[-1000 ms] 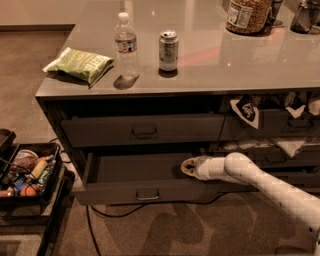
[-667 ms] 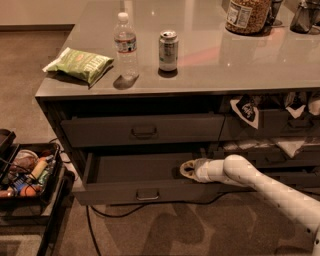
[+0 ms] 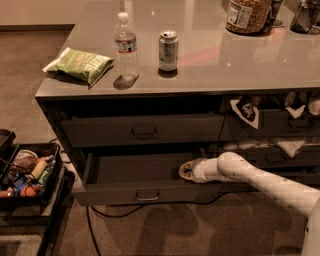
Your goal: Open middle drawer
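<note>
And here's the cabinet under the grey tabletop (image 3: 210,70), with the middle drawer (image 3: 110,194) standing well out from its slot. Its front faces us low in the shot, the small handle (image 3: 148,195) sits dead centre, and the inside floor lies open to view. Right above it, the closed drawer (image 3: 100,131) sits flush with its own handle showing.

The white arm (image 3: 270,182) comes in from the lower right and reaches across the drawer's right side. The end effector (image 3: 185,171) is down inside the drawer, just behind the front panel and right of centre. It's closed, but whether it has hold of anything, I can't tell from this angle.

Up top, a green snack bag (image 3: 80,64) lies at the left edge. A water bottle (image 3: 125,45) and a drink can (image 3: 168,50) stand upright side by side, close but apart. A big jar (image 3: 247,14) sits at the far right.

To the right, packets (image 3: 245,110) hang out of the neighbouring drawers. Off to the left, a dark bin (image 3: 30,146) on the carpet holds a jumble of small items, and a cable (image 3: 100,212) trails on the floor beneath the drawer.
</note>
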Robot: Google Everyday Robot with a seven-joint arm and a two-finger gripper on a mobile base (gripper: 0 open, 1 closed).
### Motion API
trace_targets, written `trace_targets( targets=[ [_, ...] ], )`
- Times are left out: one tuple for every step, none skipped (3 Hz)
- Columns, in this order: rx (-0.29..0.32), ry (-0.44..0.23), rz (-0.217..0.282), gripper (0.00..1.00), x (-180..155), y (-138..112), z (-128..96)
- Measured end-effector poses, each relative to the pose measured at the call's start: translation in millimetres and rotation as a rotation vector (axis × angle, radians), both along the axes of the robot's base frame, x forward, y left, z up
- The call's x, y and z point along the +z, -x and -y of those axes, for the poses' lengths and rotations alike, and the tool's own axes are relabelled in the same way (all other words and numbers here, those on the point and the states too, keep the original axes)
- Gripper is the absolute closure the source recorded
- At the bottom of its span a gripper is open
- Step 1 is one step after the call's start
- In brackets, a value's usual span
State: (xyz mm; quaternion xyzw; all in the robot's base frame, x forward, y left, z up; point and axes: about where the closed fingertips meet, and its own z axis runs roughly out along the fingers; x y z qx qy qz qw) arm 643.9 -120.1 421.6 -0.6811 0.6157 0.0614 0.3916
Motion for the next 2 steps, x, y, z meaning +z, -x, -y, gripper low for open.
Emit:
trace_targets(
  targets=[
    [0.016,0.019,-0.073,1.0,4,25,3],
    [0.032,-0.012,-0.139,1.0,6,51,5]
  ],
)
